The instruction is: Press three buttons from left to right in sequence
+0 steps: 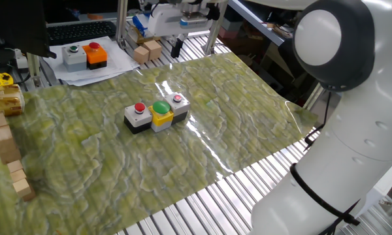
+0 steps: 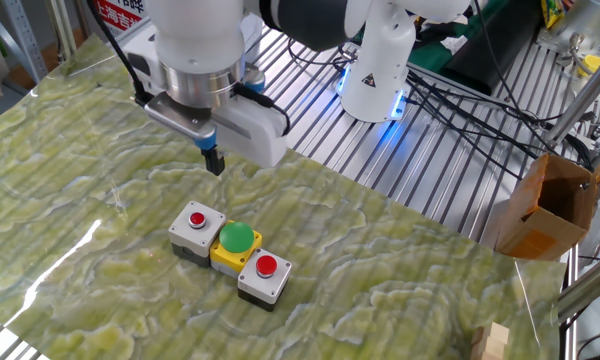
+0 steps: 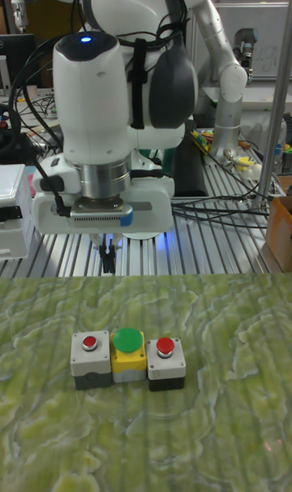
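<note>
The three buttons sit joined in a row on the green mat. The row is a grey box with a red button, a yellow box with a big green button and a second grey box with a red button. In the tall view they read left to right as grey, yellow and grey. My gripper hangs in the air behind the first grey box, apart from it. Its fingers point down, pressed together and holding nothing. The gripper also shows in the tall view, above the row's left end.
A separate grey box with a green button and an orange box stand on paper at the back left. Wooden blocks lie at the back, with more blocks at the left edge. A cardboard box stands off the mat.
</note>
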Controlling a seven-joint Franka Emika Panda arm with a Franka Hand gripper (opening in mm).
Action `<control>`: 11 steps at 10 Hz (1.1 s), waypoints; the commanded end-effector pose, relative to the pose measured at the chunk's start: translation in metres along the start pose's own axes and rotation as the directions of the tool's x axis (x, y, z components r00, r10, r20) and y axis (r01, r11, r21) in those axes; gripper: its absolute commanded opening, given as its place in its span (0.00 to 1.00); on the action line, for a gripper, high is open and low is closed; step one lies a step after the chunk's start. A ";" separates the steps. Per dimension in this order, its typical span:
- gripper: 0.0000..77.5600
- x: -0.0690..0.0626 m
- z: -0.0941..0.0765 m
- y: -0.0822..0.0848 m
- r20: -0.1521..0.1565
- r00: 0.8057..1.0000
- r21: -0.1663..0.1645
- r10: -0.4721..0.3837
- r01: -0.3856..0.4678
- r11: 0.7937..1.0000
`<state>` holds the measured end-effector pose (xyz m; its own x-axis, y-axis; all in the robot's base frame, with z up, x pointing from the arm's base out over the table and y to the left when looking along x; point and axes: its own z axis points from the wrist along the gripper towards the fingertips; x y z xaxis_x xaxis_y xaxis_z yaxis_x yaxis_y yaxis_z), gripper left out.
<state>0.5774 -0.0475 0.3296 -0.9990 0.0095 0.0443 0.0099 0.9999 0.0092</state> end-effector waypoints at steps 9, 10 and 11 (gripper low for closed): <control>0.00 -0.002 0.006 -0.008 -0.041 0.999 0.176 0.035 -0.028 0.984; 0.00 -0.004 0.014 -0.016 -0.037 0.999 0.169 0.010 -0.004 0.986; 0.00 -0.007 0.023 -0.027 -0.036 0.999 0.165 -0.021 0.027 0.986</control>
<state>0.5788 -0.0571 0.3203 -0.9951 0.0438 0.0887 0.0287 0.9858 -0.1654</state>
